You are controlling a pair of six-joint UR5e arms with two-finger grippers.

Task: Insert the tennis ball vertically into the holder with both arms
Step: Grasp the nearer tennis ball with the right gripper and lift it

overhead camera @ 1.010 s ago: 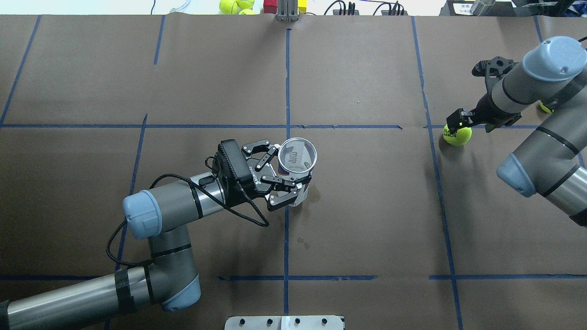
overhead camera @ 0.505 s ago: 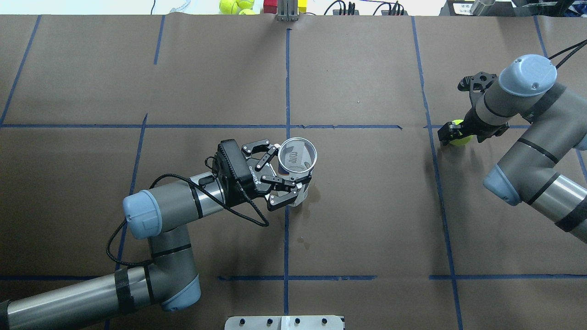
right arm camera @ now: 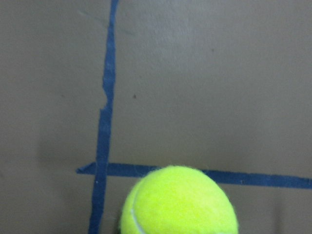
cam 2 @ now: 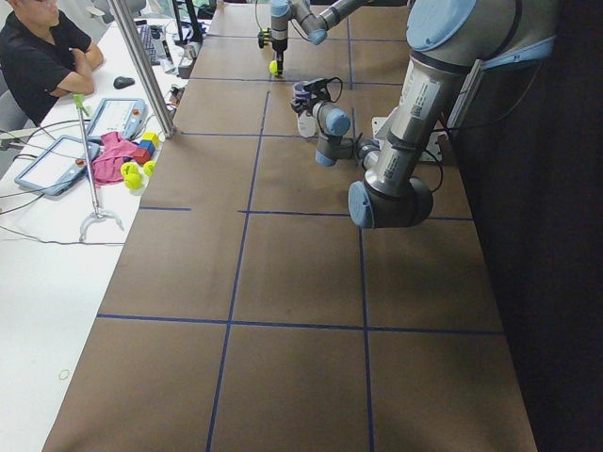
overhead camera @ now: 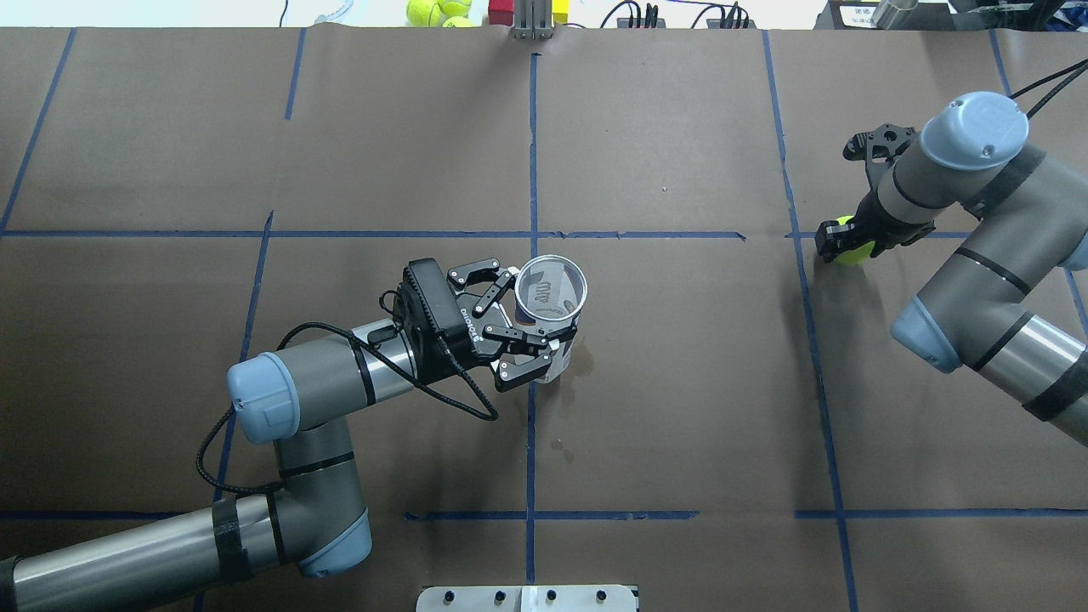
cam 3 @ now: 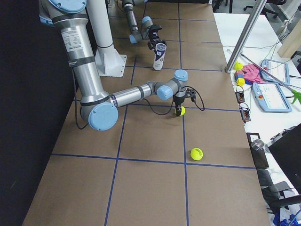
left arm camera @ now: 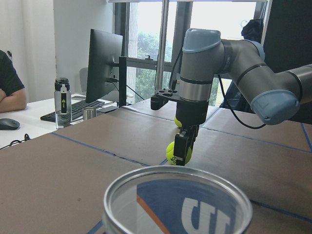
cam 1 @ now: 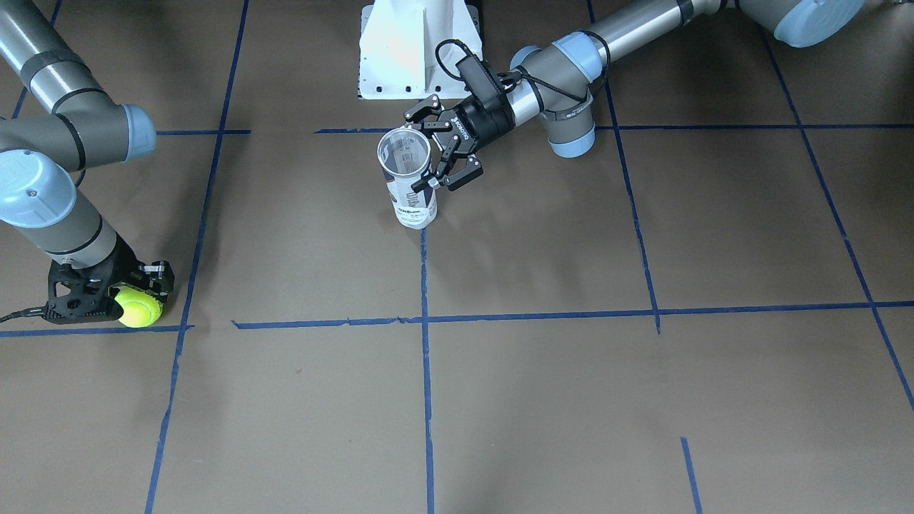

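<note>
The holder (overhead camera: 557,357), a clear tube with a navy-and-white label, stands upright at the table's centre with its mouth (left arm camera: 178,200) open upward. My left gripper (overhead camera: 527,321) is shut on its side, also in the front view (cam 1: 428,150). The tennis ball (overhead camera: 852,249) lies on the table at the far right by a blue tape crossing. My right gripper (cam 1: 139,300) points down over it with a finger on each side; the jaws look open. The ball (right arm camera: 178,202) fills the bottom of the right wrist view. The left wrist view shows one finger (left arm camera: 183,144) in front of the ball.
A second tennis ball (cam 3: 196,153) lies on the table past the right gripper, toward the table's end. The white robot base (cam 1: 414,50) stands behind the holder. More balls (overhead camera: 433,10) and coloured blocks sit beyond the far edge. Operators' desks line that side.
My right arm came down, so its gripper went from above the ball to around it. The left arm and the holder have not moved.
</note>
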